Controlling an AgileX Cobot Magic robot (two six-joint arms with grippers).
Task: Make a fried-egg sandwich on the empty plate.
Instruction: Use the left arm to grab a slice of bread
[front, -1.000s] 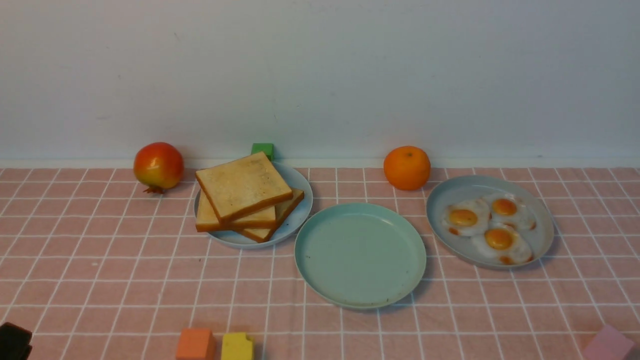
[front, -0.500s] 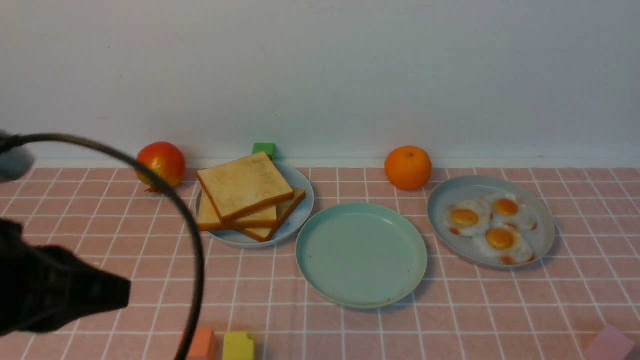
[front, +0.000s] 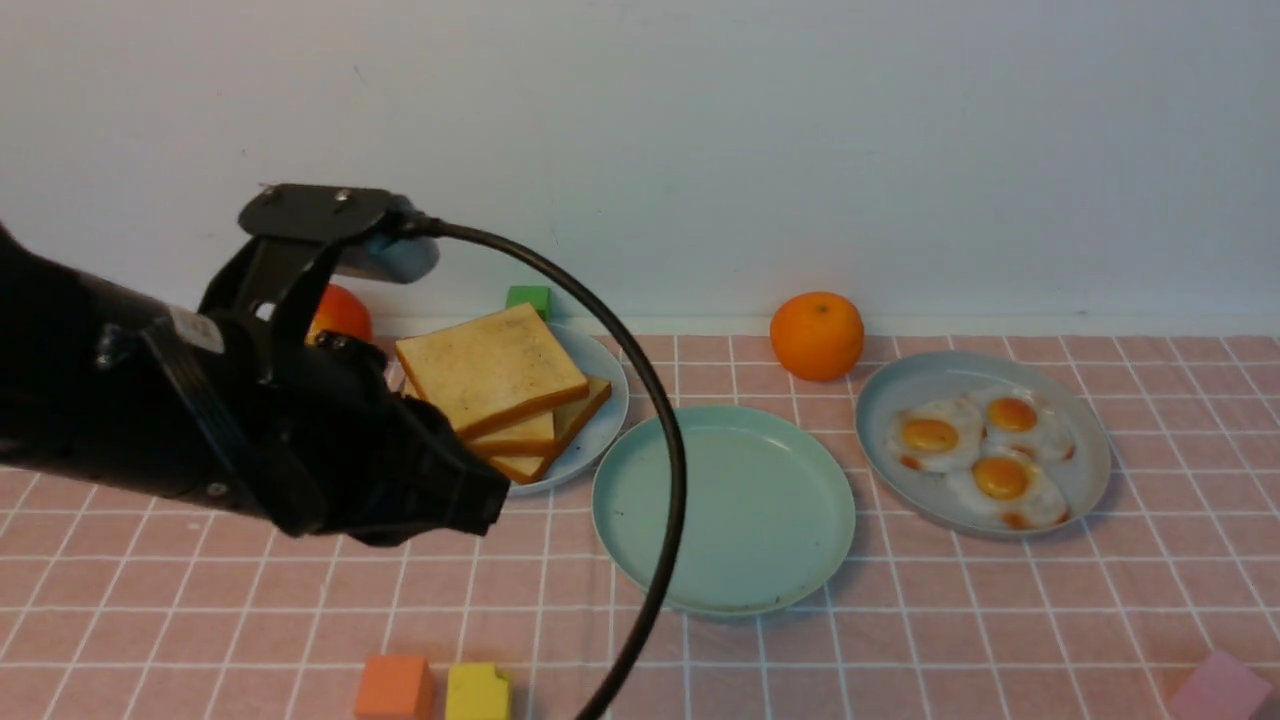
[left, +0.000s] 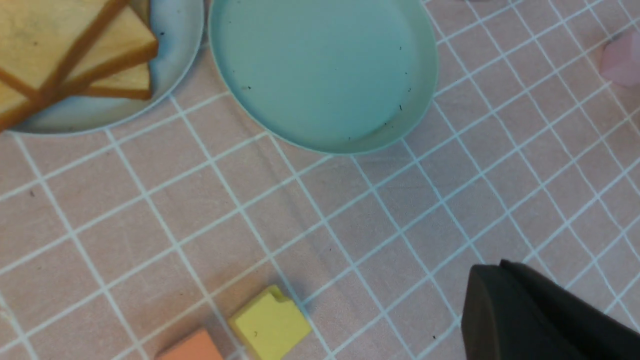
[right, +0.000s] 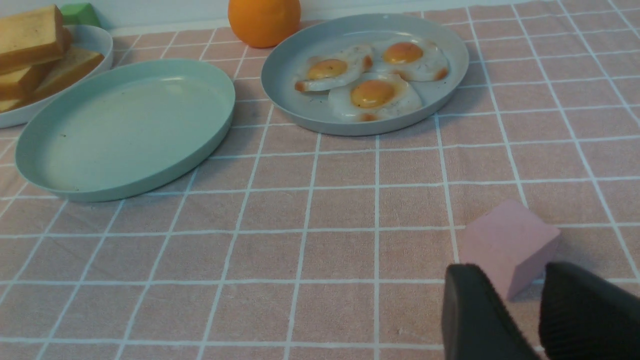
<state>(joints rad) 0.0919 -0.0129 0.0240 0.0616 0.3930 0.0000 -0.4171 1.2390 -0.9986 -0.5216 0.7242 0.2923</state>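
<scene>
The empty mint-green plate (front: 722, 510) lies mid-table; it also shows in the left wrist view (left: 320, 70) and the right wrist view (right: 125, 125). A stack of three toast slices (front: 490, 385) sits on a pale blue plate (front: 600, 420) to its left. Three fried eggs (front: 975, 450) lie on a grey-blue plate (front: 1085, 480) to its right. My left gripper (front: 492, 500) hangs above the cloth just in front of the toast plate, fingers (left: 495, 300) pressed together and empty. My right gripper (right: 517, 280) is low near the table's front right, its jaws a little apart and empty.
An orange (front: 815, 335) and a green block (front: 527, 298) stand at the back; a red fruit (front: 342, 312) is half hidden behind my left arm. An orange block (front: 393, 688) and a yellow block (front: 476, 692) sit at the front. A pink block (right: 505, 245) lies just beyond my right fingertips.
My left arm has swung up from the front left corner and moved forward and right, now reaching the toast plate. Plates and food have not moved.
</scene>
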